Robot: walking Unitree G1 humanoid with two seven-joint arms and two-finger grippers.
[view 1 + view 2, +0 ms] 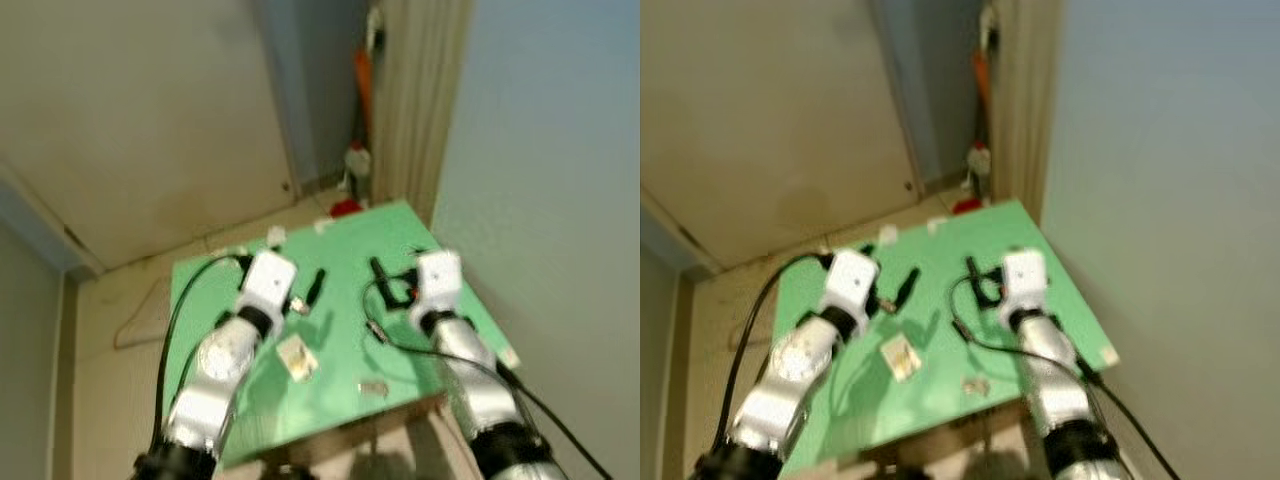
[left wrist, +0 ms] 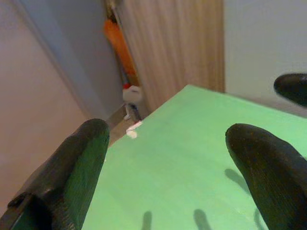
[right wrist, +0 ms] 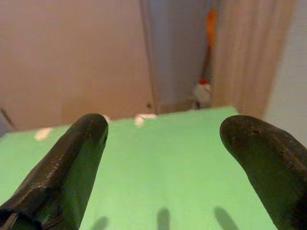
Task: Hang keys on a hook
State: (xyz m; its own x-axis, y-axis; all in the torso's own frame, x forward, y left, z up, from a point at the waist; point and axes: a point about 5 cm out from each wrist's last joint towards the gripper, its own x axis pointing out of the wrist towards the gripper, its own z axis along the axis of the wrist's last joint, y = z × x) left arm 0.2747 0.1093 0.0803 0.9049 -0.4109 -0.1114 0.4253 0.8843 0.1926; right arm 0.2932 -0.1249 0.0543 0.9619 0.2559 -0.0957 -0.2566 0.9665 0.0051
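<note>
Left eye view: the keys [image 1: 372, 387] lie as a small metal cluster near the front edge of my green desk [image 1: 350, 250], light, loose and jingly by my guess, best pinched at the ring. A tan tag [image 1: 297, 357] sits close beside them; the wall on my right crowds that side.

Left wrist view: my left hand [image 2: 168, 158] is spread wide, empty, over bare green.

Right wrist view: my right hand [image 3: 163, 148] is likewise released, nothing between its fingers.
</note>
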